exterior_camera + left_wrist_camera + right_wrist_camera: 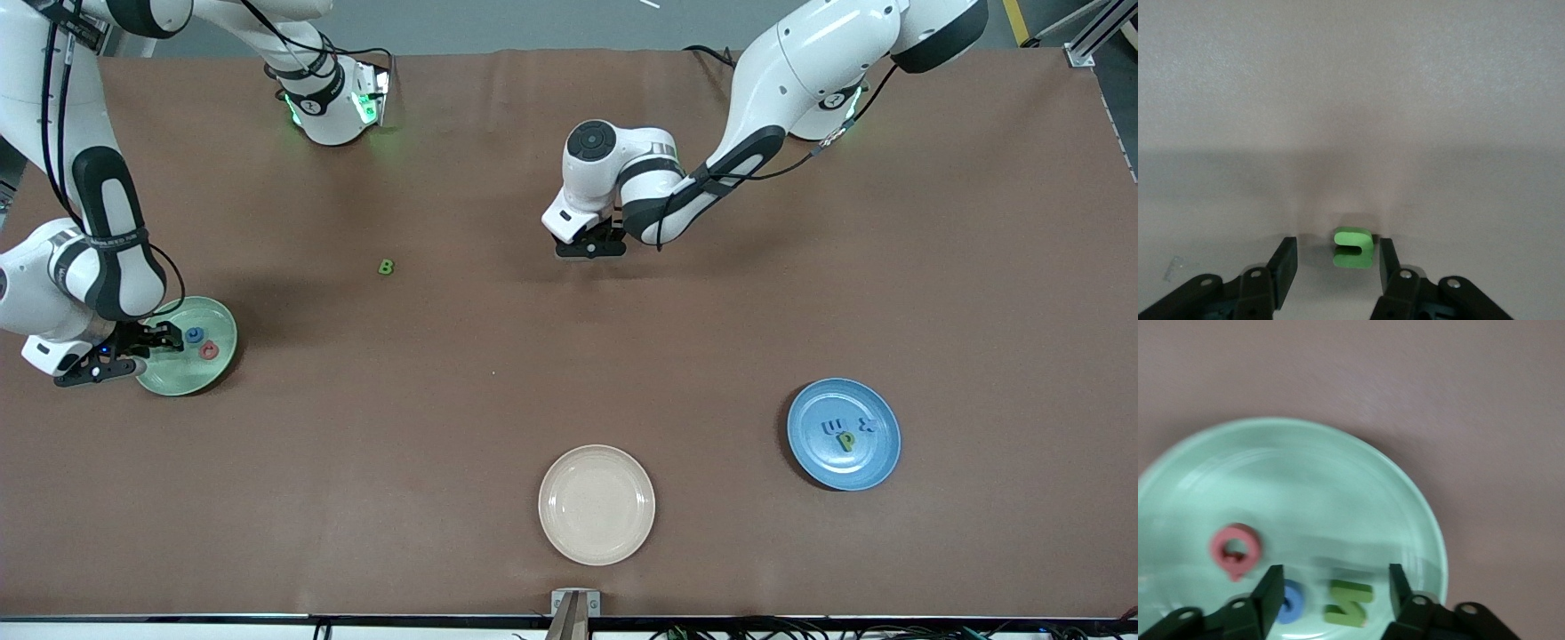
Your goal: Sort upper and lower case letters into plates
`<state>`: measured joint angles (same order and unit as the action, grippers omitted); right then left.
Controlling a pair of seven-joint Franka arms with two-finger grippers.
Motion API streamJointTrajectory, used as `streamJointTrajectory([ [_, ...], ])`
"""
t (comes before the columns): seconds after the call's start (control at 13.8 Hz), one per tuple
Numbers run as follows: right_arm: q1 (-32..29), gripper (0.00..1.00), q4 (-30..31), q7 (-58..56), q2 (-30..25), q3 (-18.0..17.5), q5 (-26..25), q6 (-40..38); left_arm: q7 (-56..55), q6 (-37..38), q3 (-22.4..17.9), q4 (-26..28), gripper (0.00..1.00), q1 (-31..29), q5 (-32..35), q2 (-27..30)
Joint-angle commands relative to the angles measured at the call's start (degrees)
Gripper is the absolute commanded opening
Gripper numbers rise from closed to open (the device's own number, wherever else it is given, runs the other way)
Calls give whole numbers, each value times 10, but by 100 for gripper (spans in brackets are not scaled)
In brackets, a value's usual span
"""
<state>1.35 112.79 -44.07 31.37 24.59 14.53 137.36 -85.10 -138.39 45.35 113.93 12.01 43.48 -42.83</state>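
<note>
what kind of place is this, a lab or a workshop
Probably a robotics lab bench: two Franka arms stand at a brown-covered table, toy letters are sorted into a pale green plate and a blue plate, and cables run along the table's edge.

Front view: a high camera across the table faces both arm bases and takes in the whole brown table (569,373). Left wrist view: close, looking down past the left gripper (1338,263) at bare tabletop and a green letter (1353,247). Right wrist view: close and somewhat blurred, over the pale green plate (1338,473). That plate (218,342) also shows in the front view; the green letter is probably hidden there.
</note>
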Motion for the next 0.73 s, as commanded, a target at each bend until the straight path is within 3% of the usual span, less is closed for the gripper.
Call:
streamJointTrajectory([
  [0.0, 51, 97, 12, 104, -74, -1, 4, -93, -26, -9, -4, -2, 49, 7, 18, -8],
  [0.22, 124, 100, 59, 234, -137, 0, 1, -132, -25, -9, -5, -6, 45, 7, 20, -8],
  [0.44, 208, 100, 120, 368, -176, -2, 1, -119, -25, -7, -15, -16, 5, 7, 19, -6],
  [0.51, 235, 100, 139, 414, -186, -2, 1, -106, -25, -6, -16, -18, 0, 5, 19, -3],
  [0.65, 282, 100, 188, 476, -208, -2, 2, -60, -25, 2, -16, -25, 0, -14, 19, 14],
])
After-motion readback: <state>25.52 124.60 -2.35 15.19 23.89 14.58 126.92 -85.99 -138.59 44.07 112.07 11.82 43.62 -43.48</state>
